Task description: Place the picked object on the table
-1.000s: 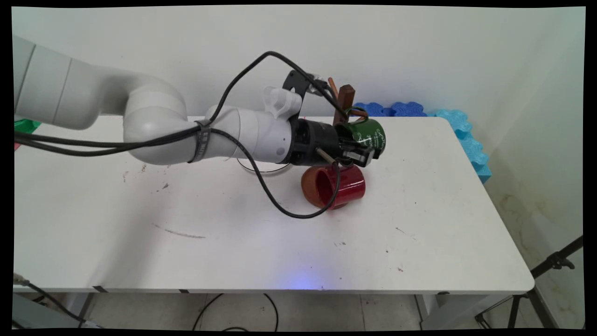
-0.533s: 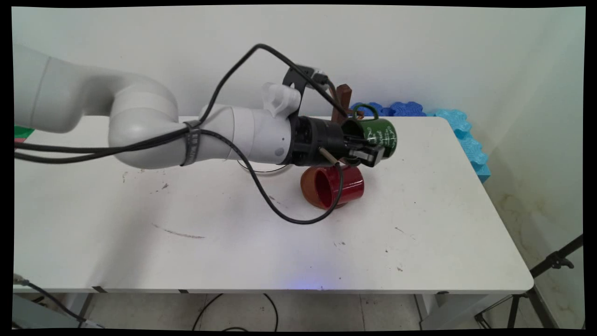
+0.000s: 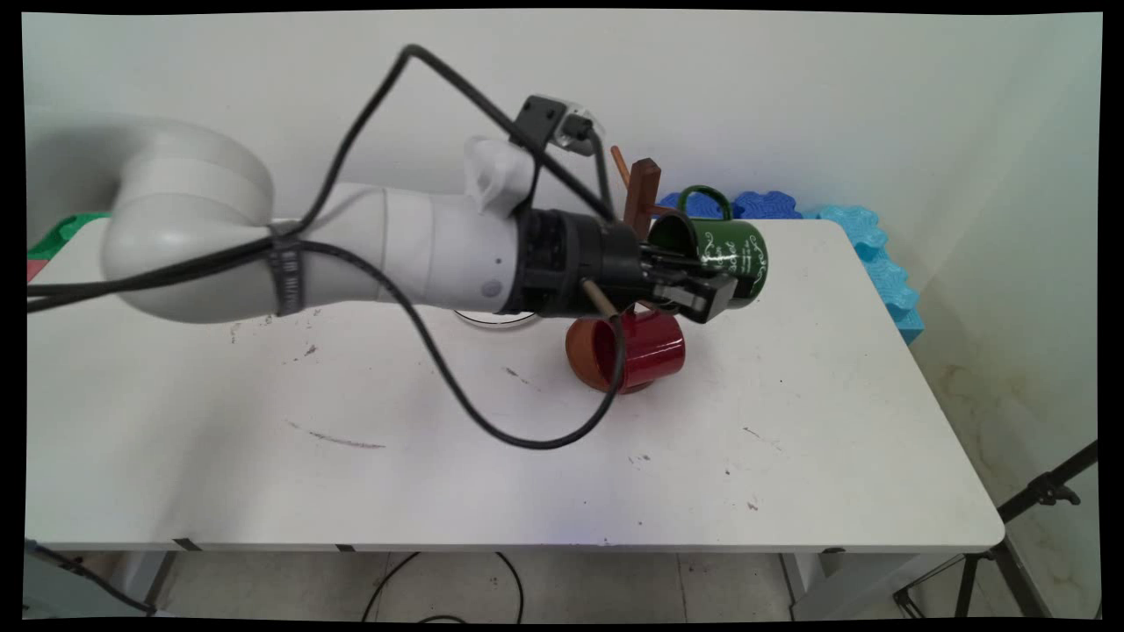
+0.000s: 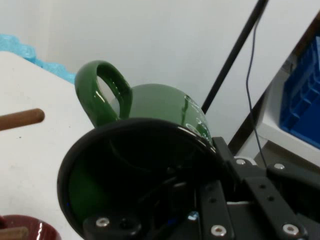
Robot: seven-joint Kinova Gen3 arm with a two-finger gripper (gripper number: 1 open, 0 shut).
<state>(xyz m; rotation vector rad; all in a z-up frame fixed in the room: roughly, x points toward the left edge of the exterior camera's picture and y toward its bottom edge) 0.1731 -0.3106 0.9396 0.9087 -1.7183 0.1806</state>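
- Gripping a glossy dark green ceramic mug (image 3: 724,254) with white lettering on its side, the black two-finger gripper (image 3: 702,294) has its fingers clamped on the mug's rim, one inside the mouth and one outside.
- In the main view, the green mug hangs on its side above the white table (image 3: 834,421), mouth turned toward the arm and handle pointing up.
- From the hand view, the same mug (image 4: 145,155) fills the middle of the picture, its dark mouth facing the camera and its looped handle at the upper left.
- Hanging on its side from a wooden peg just below the gripper is a glossy red ceramic mug (image 3: 637,351) with its mouth toward the picture's left.
- Behind the green mug stands a brown wooden mug stand (image 3: 641,193) with slanted pegs; one peg tip shows at the hand view's left edge.
- Black cables (image 3: 492,421) loop down from the arm in front of the red mug.
- Along the table's far right edge lie blue foam puzzle mats (image 3: 869,237).
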